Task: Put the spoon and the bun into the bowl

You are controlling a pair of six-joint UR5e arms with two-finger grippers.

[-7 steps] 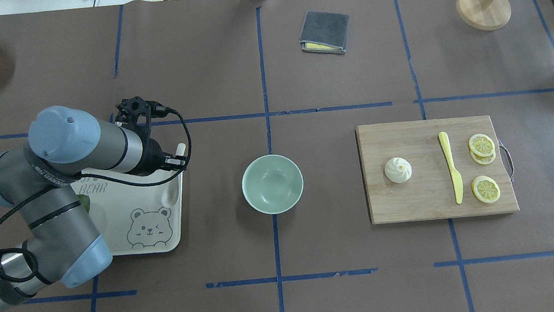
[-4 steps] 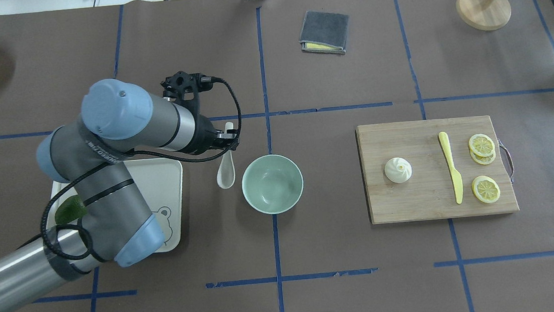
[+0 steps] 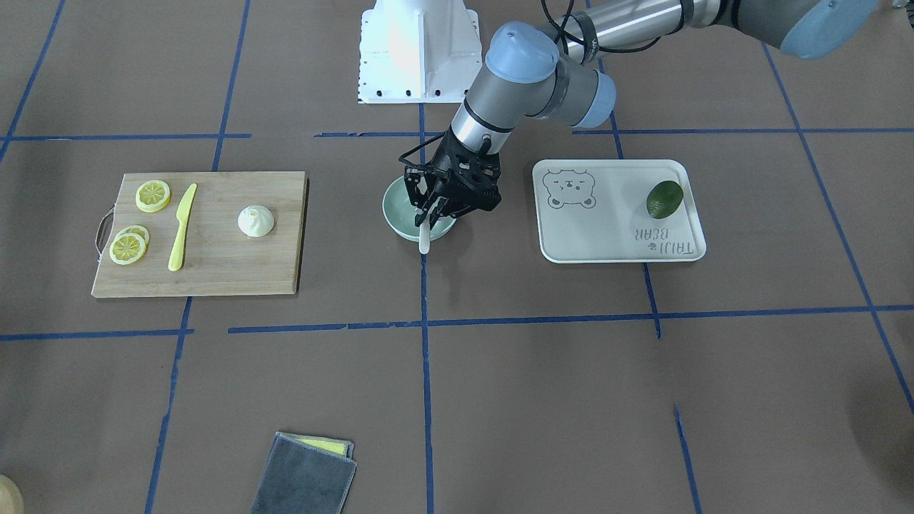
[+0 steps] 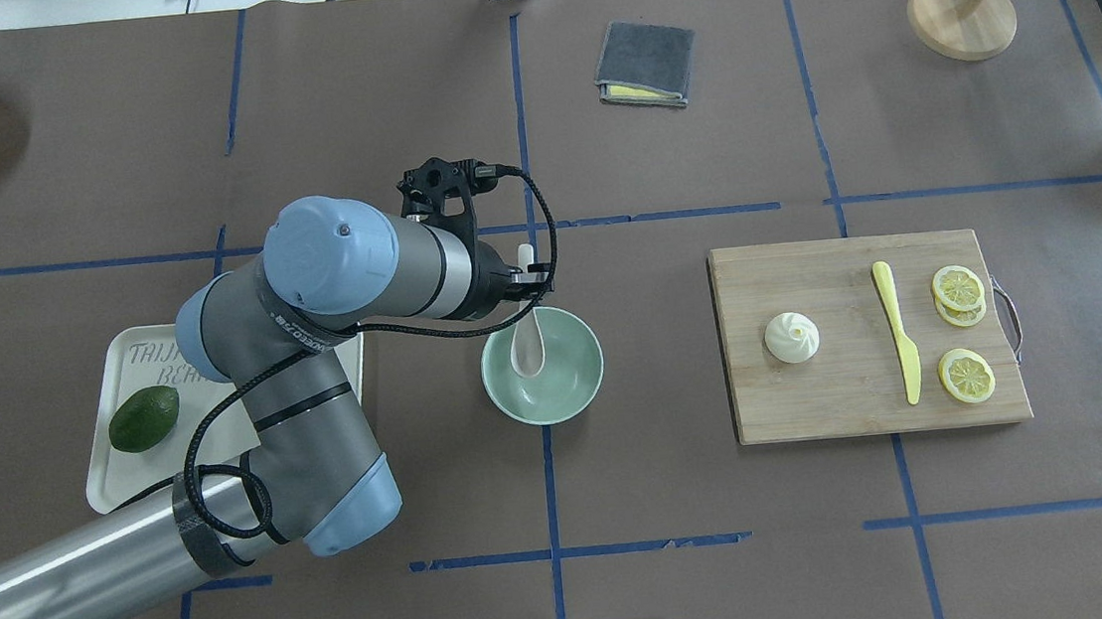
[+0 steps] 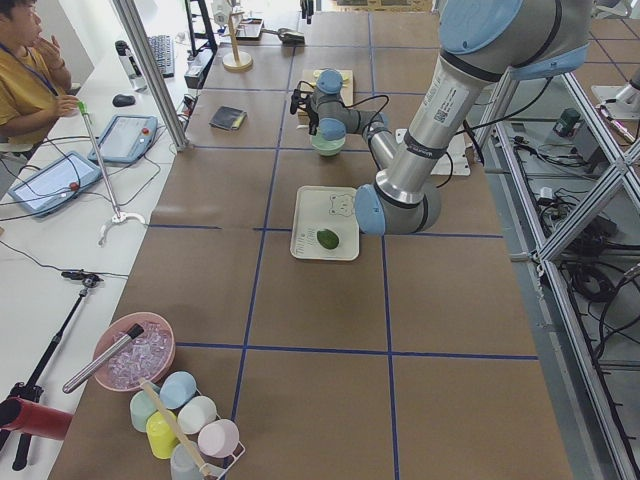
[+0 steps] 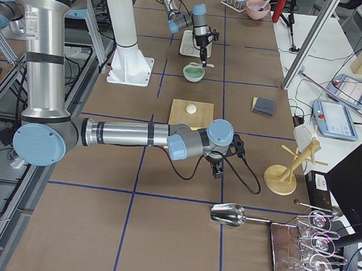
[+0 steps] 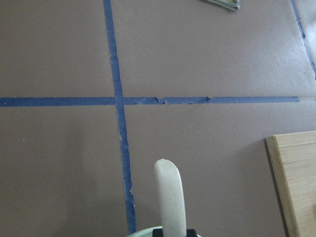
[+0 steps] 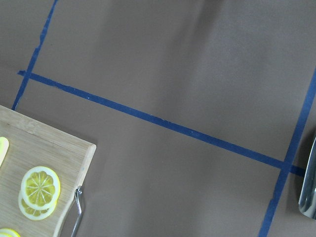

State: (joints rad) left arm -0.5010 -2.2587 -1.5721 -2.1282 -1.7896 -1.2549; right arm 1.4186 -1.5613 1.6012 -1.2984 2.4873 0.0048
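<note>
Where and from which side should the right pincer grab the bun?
Probably across its round sides, coming straight down: the bun sits swirl-up on the cutting board, clear of the knife, so both flanks are open.

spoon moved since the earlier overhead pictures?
Yes. The spoon went right, from over the tray to the bowl; its scoop now hangs over the bowl's inside, held by the left gripper.

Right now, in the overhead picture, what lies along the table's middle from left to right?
Avocado → mint-green bowl → steamed bun → yellow plastic knife → lemon slices.
</note>
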